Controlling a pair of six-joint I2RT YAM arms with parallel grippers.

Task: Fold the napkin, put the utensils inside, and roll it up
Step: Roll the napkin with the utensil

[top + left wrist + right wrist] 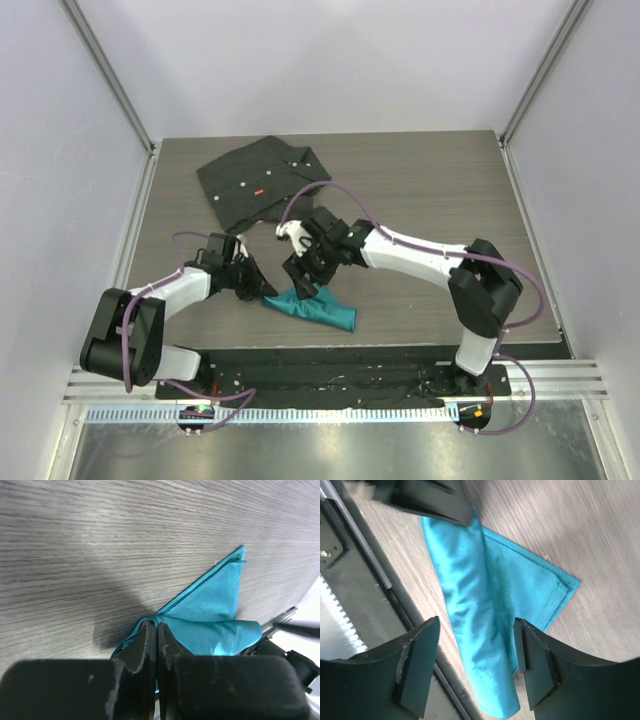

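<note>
The teal napkin (pixel 318 308) lies partly rolled into a long bundle near the table's front edge, one flat corner pointing away (pixel 227 580). My left gripper (pixel 262 290) is shut on the napkin's left end, with teal cloth pinched between its fingertips (pixel 152 626). My right gripper (pixel 303 285) hovers open just above the middle of the napkin (pixel 470 595). Its fingers (pixel 417 660) stand wide on either side of the roll without touching it. The utensils are hidden or out of view.
A black buttoned shirt (pixel 262 180) with a small red tag lies at the back of the table. The black base plate and metal rail (pixel 350 580) run close along the napkin's near side. White walls enclose the table on three sides.
</note>
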